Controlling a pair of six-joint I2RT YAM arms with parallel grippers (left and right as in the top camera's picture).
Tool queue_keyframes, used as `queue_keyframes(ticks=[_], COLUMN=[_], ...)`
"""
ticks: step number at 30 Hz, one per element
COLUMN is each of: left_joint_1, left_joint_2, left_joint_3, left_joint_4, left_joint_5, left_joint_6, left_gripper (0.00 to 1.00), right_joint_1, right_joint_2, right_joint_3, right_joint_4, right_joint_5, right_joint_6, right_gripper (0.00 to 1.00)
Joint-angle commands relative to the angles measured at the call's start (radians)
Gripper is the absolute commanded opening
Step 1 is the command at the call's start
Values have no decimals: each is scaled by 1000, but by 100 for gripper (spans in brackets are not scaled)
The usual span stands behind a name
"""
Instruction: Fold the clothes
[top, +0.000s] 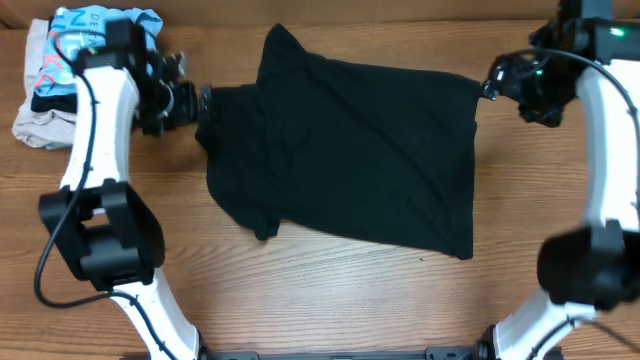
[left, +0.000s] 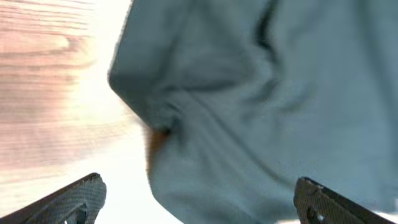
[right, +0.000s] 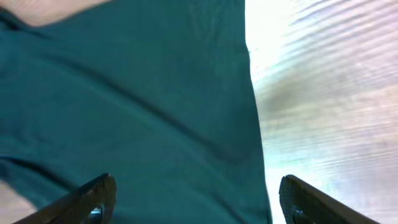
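**BOTH GRIPPERS OPEN AT OPPOSITE ENDS OF SHIRT, NO HOLD TAKEN**

Took clock bearings from the overhead view, 12 o'clock at the far table edge. Located black T-shirt at centre of wooden table, lying flat but rumpled and, by the look of it, partly folded. Read its long axis as roughly 9 to 3 o'clock, tilted slightly toward 4. Noted a peak of cloth poking out at its 11 o'clock corner (possibly a sleeve; cannot confirm).

Found left gripper at the shirt's 9 o'clock edge, fingers spread wide, nothing pinched. Saw cloth ahead of and beneath them in the left wrist view. Found right gripper at the shirt's 2 o'clock corner, likewise wide apart and empty. Saw the shirt's edge running between its fingers in the right wrist view, with bare wood beyond.

Judged each arm nearest its own end of the long axis: left for the 9 o'clock end, right for the 2 to 3 o'clock end. Judged the next step to call for lowering and closing on those edges before any fold across. Flagged one risk: catching a single layer of soft cloth.

Recorded light blue shirt and beige garment heaped at 10 o'clock, apart from the work.
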Motion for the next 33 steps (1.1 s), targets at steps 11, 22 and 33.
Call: queue_keyframes(ticks=[11, 22, 33], left_joint_1=[-112, -343, -407], left_joint_2=[-273, -558, -565], left_joint_3=[-5, -616, -978], left_joint_4=[-329, -57, 225], left_joint_5=[-117, -242, -241], left_joint_6=[-113, -413, -507], left_gripper=[100, 95, 69], right_joint_1=[121, 167, 167], right_joint_2=[-378, -488, -488], right_joint_3=[-158, -578, -620], right_joint_4=[-156, 16, 60], right_joint_5=[126, 125, 121], right_joint_6=[163, 165, 165], right_gripper=[87, 87, 87])
